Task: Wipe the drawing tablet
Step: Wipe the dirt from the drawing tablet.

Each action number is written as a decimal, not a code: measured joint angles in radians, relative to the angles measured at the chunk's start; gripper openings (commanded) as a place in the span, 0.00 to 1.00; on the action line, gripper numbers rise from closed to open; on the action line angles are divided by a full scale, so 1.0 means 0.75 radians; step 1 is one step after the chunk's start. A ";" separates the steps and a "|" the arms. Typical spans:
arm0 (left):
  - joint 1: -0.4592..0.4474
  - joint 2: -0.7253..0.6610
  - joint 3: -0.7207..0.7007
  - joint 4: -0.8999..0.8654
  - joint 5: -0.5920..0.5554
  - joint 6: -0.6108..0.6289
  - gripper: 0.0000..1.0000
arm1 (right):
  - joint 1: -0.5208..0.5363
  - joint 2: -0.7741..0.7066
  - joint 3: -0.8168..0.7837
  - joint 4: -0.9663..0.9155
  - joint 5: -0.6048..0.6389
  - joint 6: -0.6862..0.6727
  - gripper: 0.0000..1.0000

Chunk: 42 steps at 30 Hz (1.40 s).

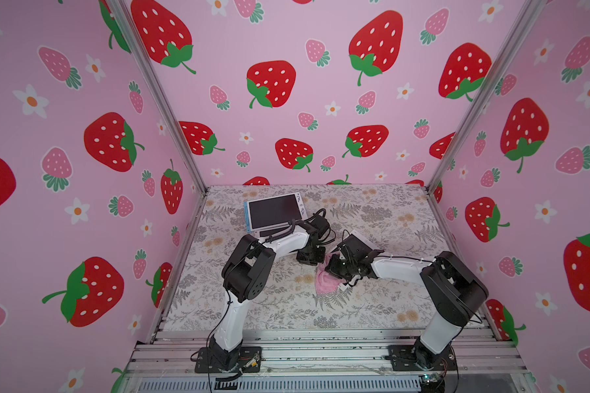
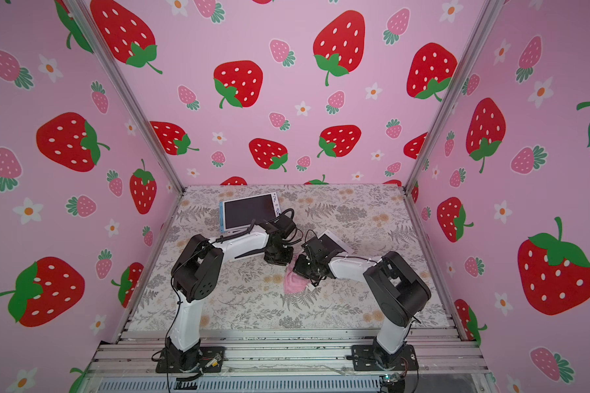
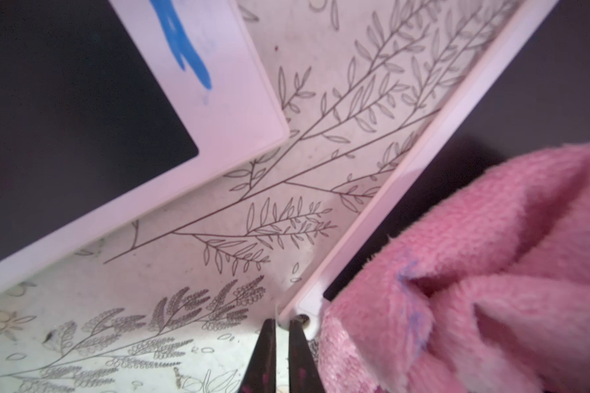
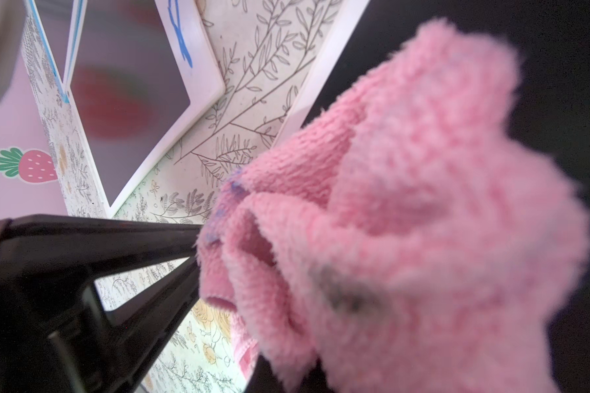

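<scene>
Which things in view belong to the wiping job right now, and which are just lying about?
In the job:
- pink cloth, held in the right gripper
- near tablet, under the cloth
- left gripper, tips at that tablet's corner

Lying about:
- far tablet, blue marks on its frame, no gripper on it
- floral table cover

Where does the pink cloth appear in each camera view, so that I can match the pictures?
In both top views: pink cloth in the lower middle of the picture.
Left wrist view: cloth fills the picture's lower right.
Right wrist view: cloth fills the centre and right.
Shared landmark: the white tablet with blue scribble, seen in all four.
</scene>
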 measured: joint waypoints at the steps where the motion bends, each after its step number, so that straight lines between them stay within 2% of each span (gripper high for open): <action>1: 0.000 0.013 0.018 -0.011 -0.001 0.006 0.13 | 0.000 0.000 0.000 0.000 -0.001 -0.001 0.00; 9: -0.007 0.044 0.066 -0.030 -0.002 0.032 0.18 | 0.001 0.000 0.001 -0.002 -0.008 0.000 0.00; 19: -0.032 0.080 0.128 -0.099 -0.045 0.094 0.09 | 0.001 0.000 0.001 -0.003 -0.010 -0.001 0.00; 27: -0.060 0.084 0.132 -0.116 -0.108 0.091 0.07 | 0.053 0.002 0.031 -0.064 0.035 -0.021 0.00; 42: -0.067 0.100 0.156 -0.145 -0.111 0.089 0.07 | 0.066 -0.175 -0.191 -0.025 0.054 -0.006 0.00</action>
